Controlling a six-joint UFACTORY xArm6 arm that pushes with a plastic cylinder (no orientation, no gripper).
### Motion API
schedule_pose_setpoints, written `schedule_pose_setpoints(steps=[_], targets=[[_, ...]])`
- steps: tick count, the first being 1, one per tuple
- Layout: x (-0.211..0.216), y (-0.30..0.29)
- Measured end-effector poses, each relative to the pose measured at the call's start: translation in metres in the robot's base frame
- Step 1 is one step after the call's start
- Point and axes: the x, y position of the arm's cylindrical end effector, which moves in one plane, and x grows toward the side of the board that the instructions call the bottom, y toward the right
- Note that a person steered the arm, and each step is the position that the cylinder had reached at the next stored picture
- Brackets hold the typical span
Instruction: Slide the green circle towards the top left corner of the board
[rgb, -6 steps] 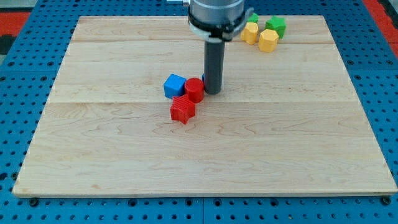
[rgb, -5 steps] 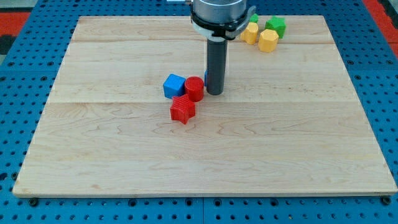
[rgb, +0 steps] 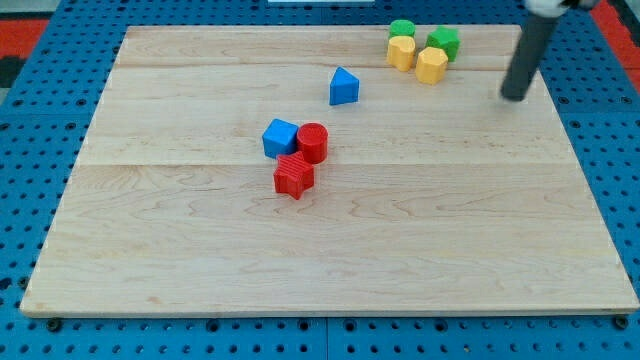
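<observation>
One green circle (rgb: 402, 29), at the worktop's (rgb: 180, 250) top right, touching a yellow block (rgb: 401, 52). My tip (rgb: 513, 97): no fingers, touching nothing, well apart to the view's right.

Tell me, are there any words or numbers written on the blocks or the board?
None can be read. The wooden board shows only plain wood grain. The green circle block, green star-like block, two yellow blocks, blue triangle block, blue cube, red cylinder and red star block carry no marks. My tip is bare too.
</observation>
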Motion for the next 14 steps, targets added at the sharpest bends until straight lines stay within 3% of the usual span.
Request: schedule_pose_setpoints(steps=[1,2,4,5,7,9,10,13,14], targets=[[-0.072,-0.017],[-0.098,-0.045],[-0.105,-0.198],[-0.106,-0.227],[-0.109,-0.227],[-0.099,-0.337],[-0.086,-0.307],[-0.042,-0.312],[-0.04,-0.369]])
